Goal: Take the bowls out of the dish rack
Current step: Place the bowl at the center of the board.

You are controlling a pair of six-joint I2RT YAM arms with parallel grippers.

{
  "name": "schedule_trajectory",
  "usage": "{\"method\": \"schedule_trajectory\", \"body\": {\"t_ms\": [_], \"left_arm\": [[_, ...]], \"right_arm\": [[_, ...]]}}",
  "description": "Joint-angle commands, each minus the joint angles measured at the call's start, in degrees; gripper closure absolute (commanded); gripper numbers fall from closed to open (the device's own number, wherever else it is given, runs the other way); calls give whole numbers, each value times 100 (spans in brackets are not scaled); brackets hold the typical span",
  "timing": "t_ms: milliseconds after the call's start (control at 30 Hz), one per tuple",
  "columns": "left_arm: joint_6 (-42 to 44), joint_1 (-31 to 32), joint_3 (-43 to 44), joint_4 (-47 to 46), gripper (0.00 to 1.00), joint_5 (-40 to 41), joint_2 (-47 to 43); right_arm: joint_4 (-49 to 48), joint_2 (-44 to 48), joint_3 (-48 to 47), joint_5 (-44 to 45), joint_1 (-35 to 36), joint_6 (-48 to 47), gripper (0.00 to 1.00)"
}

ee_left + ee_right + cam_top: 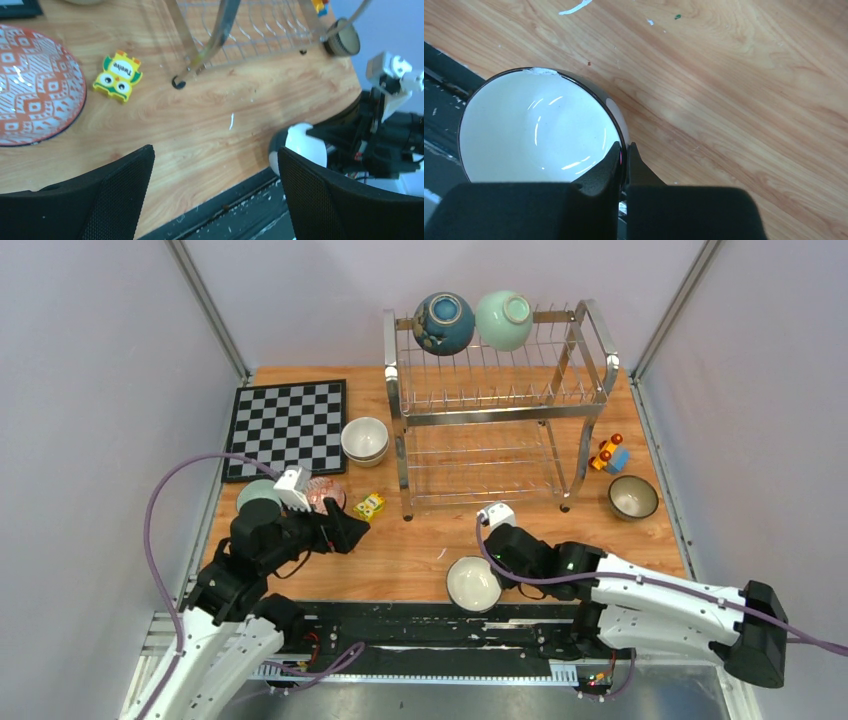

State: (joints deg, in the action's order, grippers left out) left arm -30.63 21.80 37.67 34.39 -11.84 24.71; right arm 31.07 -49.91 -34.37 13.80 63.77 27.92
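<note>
- Starting at nine o'clock on the bench (pixel 420 540), the left tool (pixel 215 155) is spread wide and holds nothing. It hangs well above bare wood, probably freed to fetch another bowl.
- Just beside it, at its ten o'clock, sits the red-patterned bowl (pixel 30 85). A pale green bowl (pixel 258 496) is partly hidden under the left wrist.
- At eleven o'clock two cream bowls (pixel 365 440) are stacked beside the chessboard (pixel 287 427), which saves room for later ones. The yellow block (pixel 118 75) lies between them and the tool.
- At twelve o'clock stands the dish rack (pixel 495 410). A dark blue bowl (pixel 444 323) and a mint green bowl (pixel 503 320) sit upside down side by side at the back of its top tier, held by the wires. No bowl shows on the lower tier, so these two look like all that remains.
- At six o'clock the right tool (pixel 624 152) is pinched almost fully closed on the rim of the white bowl (pixel 539 130), one finger inside and one outside. The thin wall is the only part such narrow jaws can take. The bowl is upright near the bench's edge, but I cannot tell if it is resting yet.
- At three o'clock a dark-rimmed bowl (pixel 633 497) sits upright, near the toy car (pixel 608 453).
</note>
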Motion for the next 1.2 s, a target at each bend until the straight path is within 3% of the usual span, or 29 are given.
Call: {"method": "schedule_trajectory", "body": {"t_ms": [0,133,300,467,533,833,1167], "left_arm": [[-255,936,128,557,6,1241,-146],[-556,1679,94,794,11,1612,-103],[-1257,3354,171,932,14,2903,145],[-1924,5152,347,672,13,4059,1157],[-2036,5589,530,571,11,4404,1579],[-2098,5865,1050,203,13,4225,2955],[-2135,5994,1100,250,17,4506,3363]], "right_arm": [[-201,-263,-419,721,181,-262,100],[-262,-454,-473,875,193,-402,100],[-321,-700,-631,783,250,-477,100],[-265,-909,-913,897,410,-489,100],[-246,-938,-1004,890,424,-376,100],[-198,-936,-1198,990,650,207,100],[-198,-1165,-1444,1180,875,593,100]]}}
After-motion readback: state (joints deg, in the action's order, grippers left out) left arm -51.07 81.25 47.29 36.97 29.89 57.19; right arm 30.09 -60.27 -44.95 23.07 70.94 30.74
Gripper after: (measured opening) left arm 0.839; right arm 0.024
